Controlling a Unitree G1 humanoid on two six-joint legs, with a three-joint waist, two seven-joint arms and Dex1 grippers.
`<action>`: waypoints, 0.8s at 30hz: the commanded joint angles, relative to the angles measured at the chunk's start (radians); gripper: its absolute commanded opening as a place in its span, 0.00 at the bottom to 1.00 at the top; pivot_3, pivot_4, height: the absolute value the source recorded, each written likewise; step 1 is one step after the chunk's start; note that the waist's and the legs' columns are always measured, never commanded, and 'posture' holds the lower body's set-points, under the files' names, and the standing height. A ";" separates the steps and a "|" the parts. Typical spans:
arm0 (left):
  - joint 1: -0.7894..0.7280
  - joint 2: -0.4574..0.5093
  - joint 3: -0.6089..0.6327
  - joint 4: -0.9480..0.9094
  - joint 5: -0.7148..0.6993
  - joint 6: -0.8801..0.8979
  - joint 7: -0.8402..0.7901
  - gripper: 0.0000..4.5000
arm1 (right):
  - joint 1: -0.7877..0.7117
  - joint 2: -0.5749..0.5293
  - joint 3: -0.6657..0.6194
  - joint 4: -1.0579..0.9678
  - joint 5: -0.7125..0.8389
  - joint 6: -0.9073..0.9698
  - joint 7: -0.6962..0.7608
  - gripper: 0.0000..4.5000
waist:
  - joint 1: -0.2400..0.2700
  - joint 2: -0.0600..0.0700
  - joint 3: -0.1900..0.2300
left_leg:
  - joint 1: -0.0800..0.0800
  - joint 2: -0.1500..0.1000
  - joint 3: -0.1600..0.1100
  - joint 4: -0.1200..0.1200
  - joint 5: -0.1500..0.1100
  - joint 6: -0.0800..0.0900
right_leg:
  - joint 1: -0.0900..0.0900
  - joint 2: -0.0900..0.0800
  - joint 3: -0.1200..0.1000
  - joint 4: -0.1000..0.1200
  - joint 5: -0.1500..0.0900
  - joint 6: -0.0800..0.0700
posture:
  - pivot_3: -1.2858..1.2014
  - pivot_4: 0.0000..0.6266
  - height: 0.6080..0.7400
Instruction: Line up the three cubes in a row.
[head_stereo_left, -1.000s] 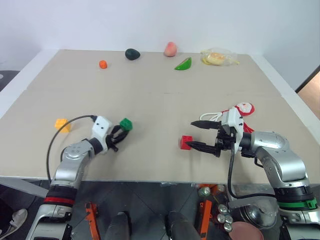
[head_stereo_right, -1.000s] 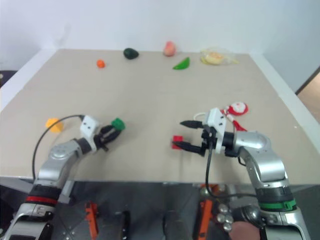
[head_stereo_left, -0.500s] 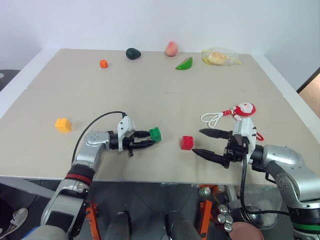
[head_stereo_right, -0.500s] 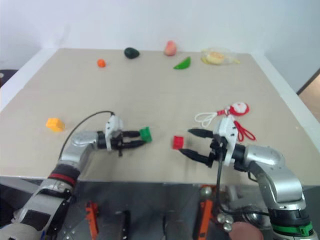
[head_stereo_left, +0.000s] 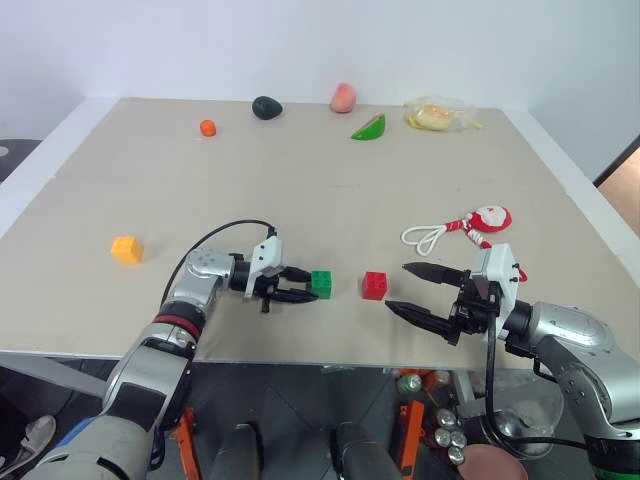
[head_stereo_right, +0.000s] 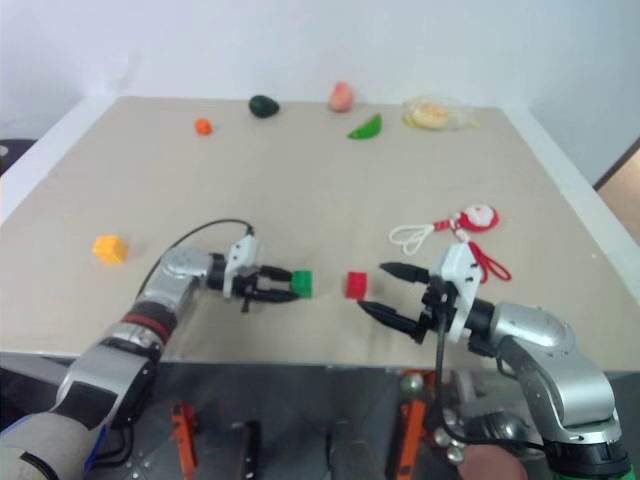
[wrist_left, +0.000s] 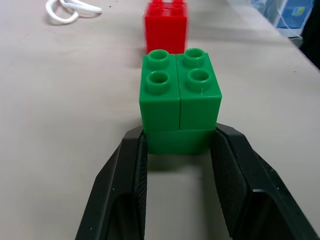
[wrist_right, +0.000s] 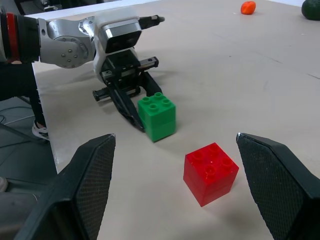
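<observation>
near edge: the left gripper (head_stereo_left: 297, 285) is clamped on the green cube (head_stereo_left: 321, 283), which now sits on the table (head_stereo_left: 300, 190) just beside the red cube (head_stereo_left: 375, 285), a small gap between them; a second ago it was held well to the left, near the yellow-orange cube's side. the right gripper (head_stereo_left: 418, 292) stands wide open and empty, having backed off the red cube it was touching. farther left, the yellow-orange cube (head_stereo_left: 126, 249) lies well apart, unmoved. judgement: two cubes roughly aligned; releasing green, then fetching yellow-orange, remains. at the far edge, the orange ball (head_stereo_left: 207, 128) is untouched.
</observation>
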 joint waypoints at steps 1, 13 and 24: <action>-0.032 -0.003 0.010 0.027 0.018 -0.042 -0.011 0.30 | -0.009 -0.014 -0.032 -0.038 0.020 -0.004 -0.004 0.88 | 0.000 0.000 0.000 | 0.000 0.000 0.000 0.000 0.000 0.000 | 0.000 0.000 0.000 0.000 0.000 0.001 | 0.52 0.24 1.00; -0.053 -0.009 0.008 0.090 0.077 -0.103 0.053 0.51 | -0.031 -0.016 -0.021 -0.019 0.016 -0.007 -0.003 0.88 | 0.000 0.000 0.000 | 0.001 0.000 -0.001 0.000 0.000 0.001 | 0.001 0.000 -0.001 0.000 0.000 -0.001 | 0.52 0.24 1.00; -0.048 0.006 0.036 0.096 0.099 -0.152 0.165 0.94 | -0.067 -0.013 -0.009 0.006 0.015 -0.007 0.006 0.88 | 0.000 0.000 0.000 | 0.001 0.000 -0.001 0.001 0.001 0.002 | 0.002 0.000 -0.001 0.000 0.002 -0.001 | 0.52 0.24 1.00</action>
